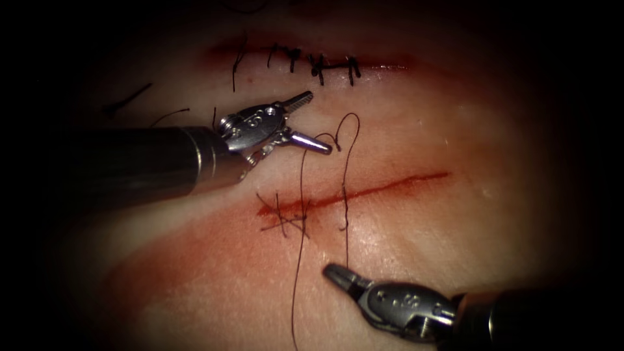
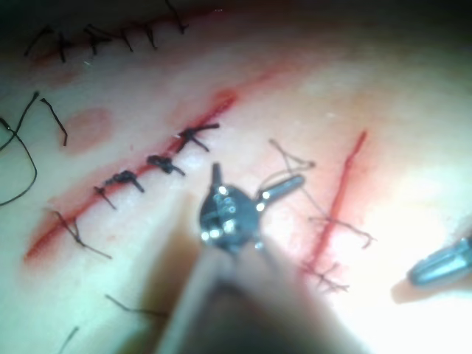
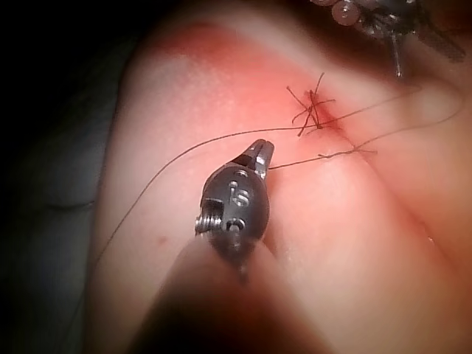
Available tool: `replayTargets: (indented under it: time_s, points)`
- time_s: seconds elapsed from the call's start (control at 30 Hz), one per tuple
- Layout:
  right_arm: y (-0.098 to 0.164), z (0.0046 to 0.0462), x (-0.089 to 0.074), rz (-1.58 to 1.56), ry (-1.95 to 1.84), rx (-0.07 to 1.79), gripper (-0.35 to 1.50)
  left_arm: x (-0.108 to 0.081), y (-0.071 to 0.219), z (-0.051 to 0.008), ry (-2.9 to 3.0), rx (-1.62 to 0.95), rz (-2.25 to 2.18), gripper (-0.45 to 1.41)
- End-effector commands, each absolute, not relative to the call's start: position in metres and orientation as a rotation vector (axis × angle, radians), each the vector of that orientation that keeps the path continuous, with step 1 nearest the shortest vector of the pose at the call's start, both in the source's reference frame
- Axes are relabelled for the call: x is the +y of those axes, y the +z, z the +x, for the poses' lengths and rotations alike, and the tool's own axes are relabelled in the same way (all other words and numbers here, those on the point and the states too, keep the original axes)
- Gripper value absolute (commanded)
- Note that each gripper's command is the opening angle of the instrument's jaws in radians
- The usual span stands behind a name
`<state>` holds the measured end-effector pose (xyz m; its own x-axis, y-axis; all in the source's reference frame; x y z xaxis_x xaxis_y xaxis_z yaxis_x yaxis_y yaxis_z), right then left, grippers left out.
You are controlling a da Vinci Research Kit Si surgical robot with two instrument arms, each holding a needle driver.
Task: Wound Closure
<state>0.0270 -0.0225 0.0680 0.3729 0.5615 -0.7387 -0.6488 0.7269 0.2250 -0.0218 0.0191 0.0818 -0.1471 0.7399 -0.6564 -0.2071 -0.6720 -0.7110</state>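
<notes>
Now the tissue (image 1: 455,247) is lying pale and glossy under the tools, tinged pink around the open cut (image 1: 390,187), a thin red slit slanting across its middle. One finished knot (image 1: 285,221) is sitting at the cut's left end, its short dark tails sticking out. Just right of that knot, the thread (image 1: 345,195) is crossing the cut and curling into a loop above it, while another strand is trailing down past the knot.

Above the cut, the left tool (image 1: 309,123) is hovering with its ribbed metal fingers spread apart, grasping nothing; the loop's end is lying against the lower finger's tip. Below the cut, the right tool (image 1: 338,274) is keeping its fingers clenched, and in the right wrist view (image 3: 258,156) it is pinching the thread at their tip.

Farther above the cut, an older stitched cut (image 1: 312,62) is showing a row of dark stitches. Whether a needle is anywhere on the thread is impossible to make out.
</notes>
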Motion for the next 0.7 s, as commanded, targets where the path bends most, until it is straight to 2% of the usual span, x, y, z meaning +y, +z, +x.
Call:
replayTargets:
  time_s: [0.03,0.23,0.37,0.43,0.47,0.7]
  points:
    - [0.0686,0.0275,-0.0233,-0.105,0.778,0.9,-0.35,0.0186,0.0826,-0.023,1.902,-0.635,-1.473,1.04]
    - [0.0685,0.0276,-0.0234,-0.103,0.777,0.902,-0.35,0.0172,0.0834,-0.0262,1.962,-0.682,-1.463,0.98]
    - [0.0684,0.0276,-0.0235,-0.102,0.775,0.903,-0.35,0.0177,0.0838,-0.0269,1.968,-0.702,-1.48,0.74]
    - [0.0683,0.0276,-0.0235,-0.1,0.774,0.901,-0.35,0.0179,0.084,-0.0267,1.975,-0.71,-1.494,0.15]
    - [0.0683,0.0276,-0.0235,-0.1,0.774,0.901,-0.35,0.0181,0.0841,-0.0263,2.014,-0.68,-1.514,-0.45]
    - [0.0683,0.0276,-0.0235,-0.101,0.775,0.903,-0.35,0.02,0.0845,-0.0235,2.144,-0.533,-1.444,-0.45]
